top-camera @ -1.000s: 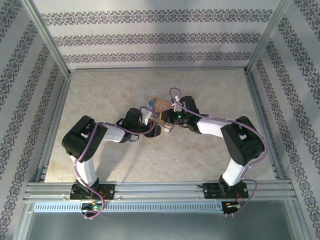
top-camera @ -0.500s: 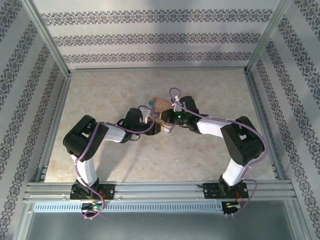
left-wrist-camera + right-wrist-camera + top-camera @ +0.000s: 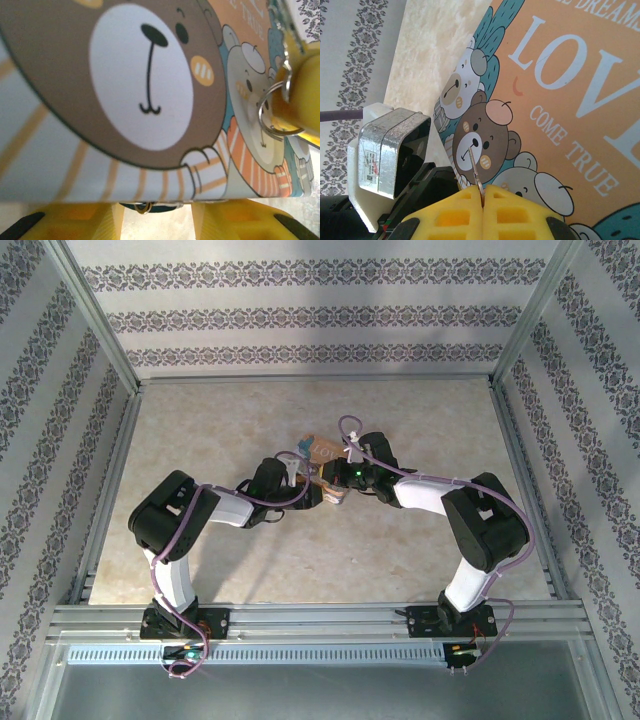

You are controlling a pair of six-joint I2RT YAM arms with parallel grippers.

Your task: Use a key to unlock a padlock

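The bear-print "LOVE" box (image 3: 322,450) stands mid-table with both grippers at it. In the left wrist view the box (image 3: 150,90) is very close. Under its lower edge a sliver of the dark-blue padlock (image 3: 164,208) with a small ring shows between the yellow fingers (image 3: 75,222). My left gripper (image 3: 155,215) is open, with a gap left beside the padlock. My right gripper (image 3: 482,189) is shut on the key (image 3: 474,168), whose slim blade points at the box's face (image 3: 560,100). The key's wire ring (image 3: 259,111) hangs by the right gripper's finger (image 3: 305,95).
The left wrist's camera housing (image 3: 395,150) sits just left of the key. Both arms meet at the box, left gripper (image 3: 312,490) and right gripper (image 3: 340,483) nearly touching. Metal rails (image 3: 320,615) and patterned walls (image 3: 320,315) enclose the beige table (image 3: 220,430).
The left arm has shifted a little to the right, toward the box. The right arm and the box have stayed where they were.
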